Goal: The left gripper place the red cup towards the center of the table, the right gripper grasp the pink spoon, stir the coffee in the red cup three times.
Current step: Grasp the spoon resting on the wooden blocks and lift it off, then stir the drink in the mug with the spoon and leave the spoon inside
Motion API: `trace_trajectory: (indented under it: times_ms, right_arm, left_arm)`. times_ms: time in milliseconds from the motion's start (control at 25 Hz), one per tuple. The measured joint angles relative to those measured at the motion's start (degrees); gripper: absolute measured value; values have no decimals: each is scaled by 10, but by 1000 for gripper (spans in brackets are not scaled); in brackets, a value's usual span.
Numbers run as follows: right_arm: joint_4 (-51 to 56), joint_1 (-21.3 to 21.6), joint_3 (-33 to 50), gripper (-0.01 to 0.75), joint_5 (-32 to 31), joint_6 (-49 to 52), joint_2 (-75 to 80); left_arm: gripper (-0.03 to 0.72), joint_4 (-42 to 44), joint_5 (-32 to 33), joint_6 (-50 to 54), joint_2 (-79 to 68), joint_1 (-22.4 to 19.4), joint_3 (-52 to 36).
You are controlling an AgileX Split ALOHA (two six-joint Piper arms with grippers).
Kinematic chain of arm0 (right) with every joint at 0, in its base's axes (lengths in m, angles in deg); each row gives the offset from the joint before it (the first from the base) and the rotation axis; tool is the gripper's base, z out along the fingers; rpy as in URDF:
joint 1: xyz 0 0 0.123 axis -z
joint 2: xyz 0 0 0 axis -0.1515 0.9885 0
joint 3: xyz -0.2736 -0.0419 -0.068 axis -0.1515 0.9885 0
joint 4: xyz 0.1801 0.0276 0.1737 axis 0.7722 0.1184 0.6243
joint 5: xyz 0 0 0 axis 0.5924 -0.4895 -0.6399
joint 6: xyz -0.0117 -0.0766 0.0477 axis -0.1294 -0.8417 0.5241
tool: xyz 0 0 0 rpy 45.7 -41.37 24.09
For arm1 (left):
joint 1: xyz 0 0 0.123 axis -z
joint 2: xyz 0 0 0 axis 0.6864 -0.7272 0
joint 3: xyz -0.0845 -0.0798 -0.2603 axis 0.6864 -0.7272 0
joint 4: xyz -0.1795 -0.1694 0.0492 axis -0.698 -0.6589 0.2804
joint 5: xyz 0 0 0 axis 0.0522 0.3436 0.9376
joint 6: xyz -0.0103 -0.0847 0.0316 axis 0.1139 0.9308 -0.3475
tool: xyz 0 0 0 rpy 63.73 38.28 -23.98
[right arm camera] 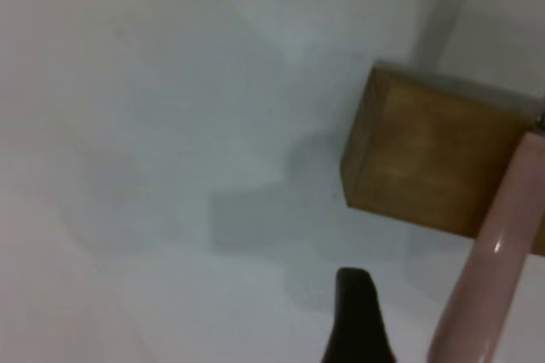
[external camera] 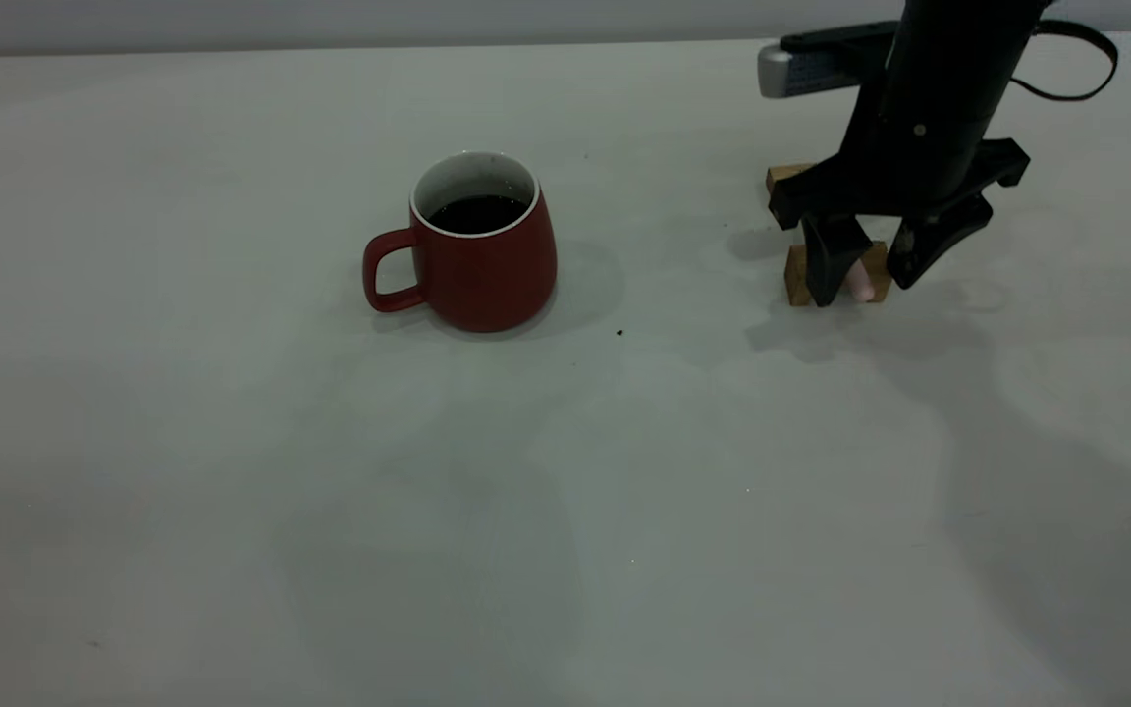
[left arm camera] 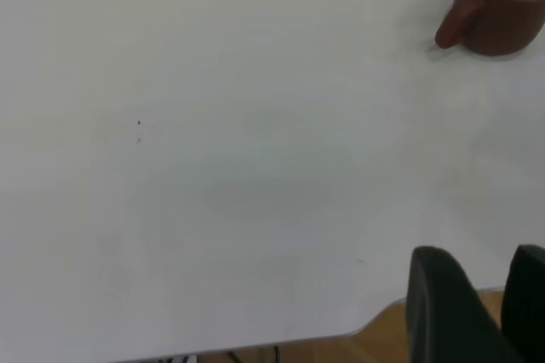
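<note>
The red cup (external camera: 477, 245) stands upright near the middle of the table (external camera: 565, 511), handle to the left, with dark coffee (external camera: 475, 213) inside. It also shows far off in the left wrist view (left arm camera: 498, 5). The pink spoon (external camera: 860, 283) lies across a tan wooden block (external camera: 797, 277). My right gripper (external camera: 865, 270) stands open over it, one finger on each side of the handle. In the right wrist view one finger (right arm camera: 353, 320) sits beside the pink handle (right arm camera: 485, 278), a gap between them. My left gripper (left arm camera: 494, 261) hovers at the table's edge, far from the cup, partly open.
A second wooden block (external camera: 783, 175) sits behind the right gripper. A silver-grey part (external camera: 801, 69) juts out at the back right. A looping black cable (external camera: 1076, 59) hangs beside the right arm. Wooden floor (left arm camera: 375, 342) shows past the table's edge.
</note>
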Motion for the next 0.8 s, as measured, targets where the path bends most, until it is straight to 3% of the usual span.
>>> trace_trajectory:
  times_ms: [160,480,680,800]
  right_arm:
    - [-22,0,0,493,0,17,0]
    - [-76,0,0,146,0,58,1]
    - [-101,0,0,146,-24,81,-30]
    - [-56,0,-13,146,-64,91,-90]
  left_arm:
    - [243,0,0,0,0,0,0]
    - [243,0,0,0,0,0,0]
    - [243,0,0,0,0,0,0]
    - [243,0,0,0,0,0,0]
